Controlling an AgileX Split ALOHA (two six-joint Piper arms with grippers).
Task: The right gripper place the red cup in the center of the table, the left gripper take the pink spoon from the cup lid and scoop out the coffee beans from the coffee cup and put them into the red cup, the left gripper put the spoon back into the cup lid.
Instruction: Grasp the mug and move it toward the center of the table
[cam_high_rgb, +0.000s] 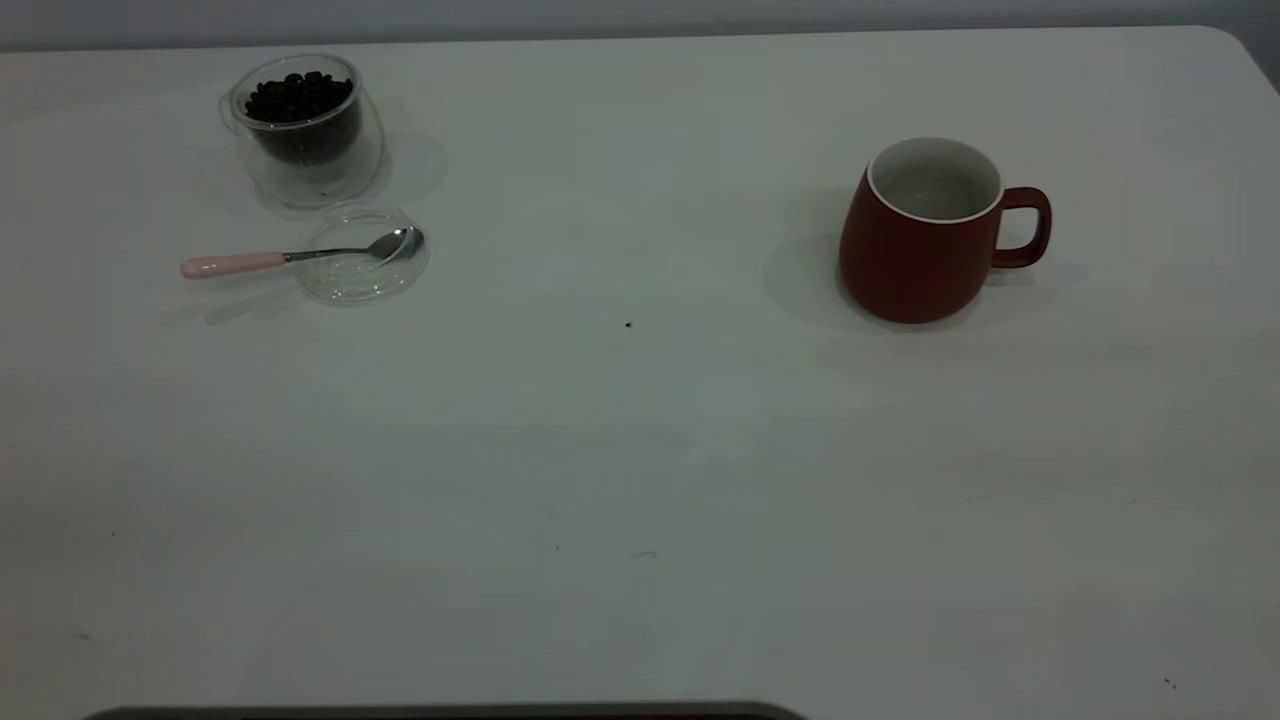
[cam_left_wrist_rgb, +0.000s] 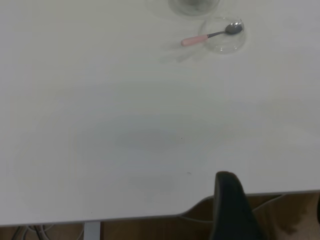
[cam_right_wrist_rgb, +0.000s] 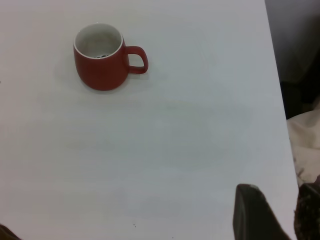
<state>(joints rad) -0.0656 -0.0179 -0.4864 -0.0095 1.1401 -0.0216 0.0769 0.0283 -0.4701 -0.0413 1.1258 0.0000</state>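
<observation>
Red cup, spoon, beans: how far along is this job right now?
Nothing looks done yet. The red cup stands at the table's right side, not the center. The pink spoon lies across the cup lid, beside the coffee cup full of coffee beans. Nothing is in hand: neither gripper is near any object. All steps remain: center the cup, scoop beans, return the spoon.

- A large white table (cam_high_rgb: 640, 450) fills the exterior view, one rounded corner at far right.
- A plain grey wall (cam_high_rgb: 600, 15) runs behind its far edge.
- Soft, dim light falls evenly.
- Cables (cam_left_wrist_rgb: 30, 232) hang below the table's near edge.
</observation>
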